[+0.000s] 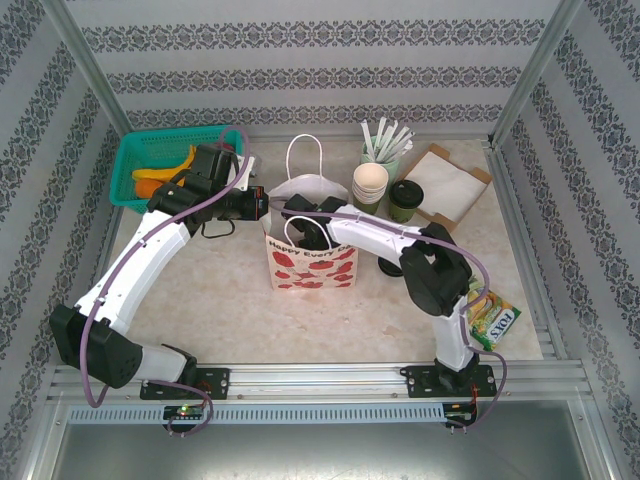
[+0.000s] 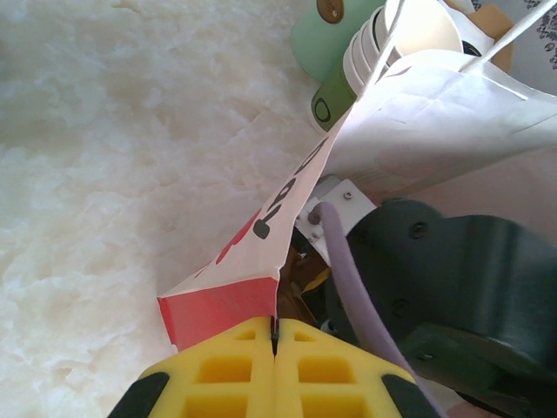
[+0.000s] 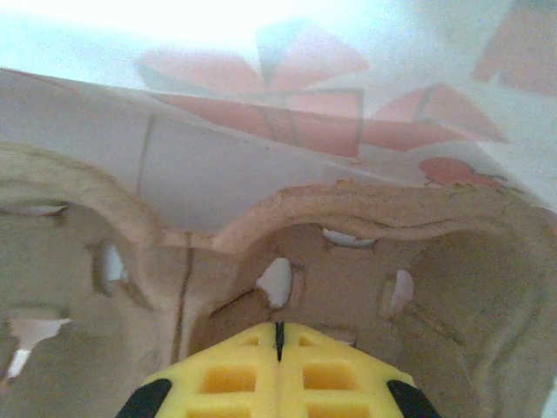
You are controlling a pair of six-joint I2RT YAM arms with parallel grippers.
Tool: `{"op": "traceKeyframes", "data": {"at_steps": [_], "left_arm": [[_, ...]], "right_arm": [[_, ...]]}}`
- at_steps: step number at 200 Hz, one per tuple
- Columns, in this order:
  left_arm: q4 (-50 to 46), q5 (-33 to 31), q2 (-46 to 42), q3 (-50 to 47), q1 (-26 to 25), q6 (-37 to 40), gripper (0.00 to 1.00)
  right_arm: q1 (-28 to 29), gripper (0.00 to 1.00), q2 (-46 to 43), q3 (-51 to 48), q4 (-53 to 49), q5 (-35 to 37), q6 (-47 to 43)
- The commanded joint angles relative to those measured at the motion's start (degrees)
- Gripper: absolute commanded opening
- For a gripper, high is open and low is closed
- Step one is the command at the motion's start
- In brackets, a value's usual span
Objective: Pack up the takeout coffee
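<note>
2 arms here, and both grippers are closed up tight. The left gripper (image 2: 275,338) has its yellow fingers pinched on the top edge of the white strawberry-print paper bag (image 1: 312,262). The right gripper (image 3: 278,341) is down inside that bag, fingers pressed together on a brown pulp cup carrier (image 3: 348,252). The takeout coffee (image 1: 406,200) stands upright on the table, behind and to the right of the bag, just beside the stack of lidless cups (image 1: 370,185). The surface is a cream marble-look tabletop (image 1: 200,300). It has a green basket (image 1: 165,134) in the back-left corner, a cardboard box (image 1: 472,203) with white paper in it at back right, and a snack packet (image 1: 492,320) by the right edge. The walls (image 1: 320,35) are white with grey damask stripes, and aluminium posts (image 1: 85,60) run up the corners.
</note>
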Motion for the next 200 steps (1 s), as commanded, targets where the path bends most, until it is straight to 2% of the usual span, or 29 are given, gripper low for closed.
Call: {"op": "traceKeyframes", "data": {"at_steps": [1,38,69,105,164,200], "left_arm": [[-0.6,0.0,-0.3,0.7,-0.5,0.5,0.00],[-0.1,-0.1,-0.1,0.5,-0.5,0.4,0.00],[0.2,-0.2,0.0,0.3,-0.5,0.5,0.00],[-0.1,-1.3,-0.1,0.3,-0.5,0.7,0.00],[-0.3,-1.4,-0.3,0.7,-0.4,1.3,0.00],[0.2,-0.6,-0.8,0.4,-0.4,1.9,0.00]], "right_arm": [[0.5,0.04,2.8,-0.2,-1.0,0.7,-0.3],[1.0,0.11,0.9,0.0,-0.9,-0.7,-1.2],[1.0,0.26,-2.2,1.5,-0.5,-1.1,-1.6],[1.0,0.37,-6.8,1.9,0.0,-1.5,-2.4],[0.8,0.47,-14.1,0.9,1.1,-0.2,-3.4],[0.6,0.55,-20.5,-2.0,9.3,-0.7,-2.6]]}}
